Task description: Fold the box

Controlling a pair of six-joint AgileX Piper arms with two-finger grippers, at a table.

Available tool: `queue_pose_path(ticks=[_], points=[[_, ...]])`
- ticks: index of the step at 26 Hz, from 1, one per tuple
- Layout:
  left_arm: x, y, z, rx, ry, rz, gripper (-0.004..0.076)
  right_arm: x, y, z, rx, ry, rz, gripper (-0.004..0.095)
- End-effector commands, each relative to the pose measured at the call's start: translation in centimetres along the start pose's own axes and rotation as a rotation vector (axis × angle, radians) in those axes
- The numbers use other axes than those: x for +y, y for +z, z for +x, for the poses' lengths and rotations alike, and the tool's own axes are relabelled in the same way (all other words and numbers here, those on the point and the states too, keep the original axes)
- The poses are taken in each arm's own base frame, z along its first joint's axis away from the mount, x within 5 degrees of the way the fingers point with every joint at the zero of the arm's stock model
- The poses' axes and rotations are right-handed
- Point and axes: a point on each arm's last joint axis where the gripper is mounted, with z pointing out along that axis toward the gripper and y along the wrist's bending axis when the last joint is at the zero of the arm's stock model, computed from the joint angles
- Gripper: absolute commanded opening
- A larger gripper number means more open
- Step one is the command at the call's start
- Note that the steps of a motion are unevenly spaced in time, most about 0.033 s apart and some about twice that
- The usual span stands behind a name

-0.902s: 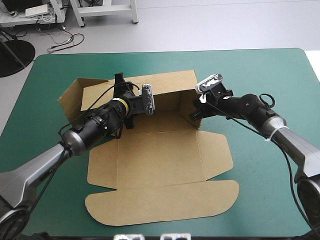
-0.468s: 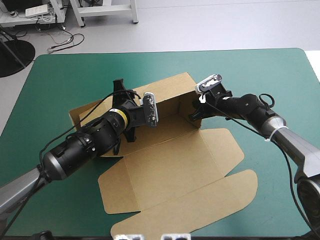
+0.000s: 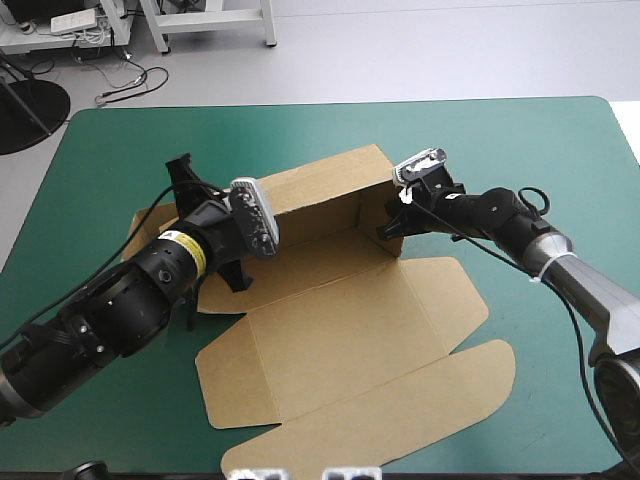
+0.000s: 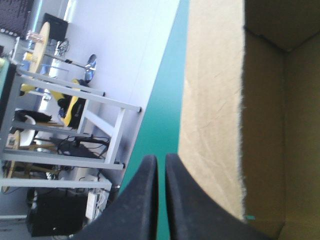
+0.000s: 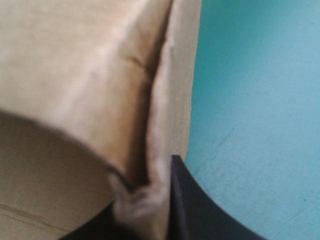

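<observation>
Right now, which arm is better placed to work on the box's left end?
The left. The left gripper, shut on nothing, is beside the raised wall of the box near that end. The right gripper is shut on the wall's right corner, likely steadying it.

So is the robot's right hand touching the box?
Touching. In the right wrist view the right hand is shut on the box, with the edge of its wall pinched between the black fingers.
</observation>
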Motion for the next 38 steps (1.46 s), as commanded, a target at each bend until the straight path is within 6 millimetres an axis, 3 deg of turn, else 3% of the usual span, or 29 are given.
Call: queue_pose_path(ticks=[1,6,11,19,24,28,34,35,38], points=[[2.2,-1.4,0.0,-0.031,-0.046,-0.145,0.0000,0.7,-2.4,-2.5,-0.086,0.018,-0.025,0.0000],[4.9,-1.0,1.9,0.022,-0.187,-0.267,0.0000,1.0,-4.4,-4.9,-0.090,0.058,-0.028,0.0000],[8.4,-1.0,5.5,0.079,-0.403,-0.360,0.0002,0.8,-6.7,-7.2,0.009,0.120,0.020,0.0000],[10.4,-0.5,12.4,0.207,-0.818,-0.371,0.0004,1.0,-8.6,-8.3,0.223,0.234,0.030,0.0000],[10.1,-1.0,14.4,0.237,-1.025,-0.278,0.0004,0.7,-6.6,-7.7,0.385,0.291,-0.007,0.0000],[9.3,-1.4,15.5,0.314,-1.106,-0.192,0.0004,-0.8,-2.3,-6.0,0.535,0.328,0.000,0.0000],[8.9,-1.5,15.6,0.347,-1.114,-0.154,0.0004,-2.8,1.9,-5.7,0.486,0.288,0.073,0.0006],[8.8,-1.5,15.6,0.351,-1.114,-0.150,0.0004,-3.0,2.0,-5.9,0.456,0.279,0.089,0.0016],[8.7,-1.4,15.6,0.357,-1.115,-0.144,0.0004,-3.5,2.0,-6.1,0.438,0.245,0.129,0.0168]])
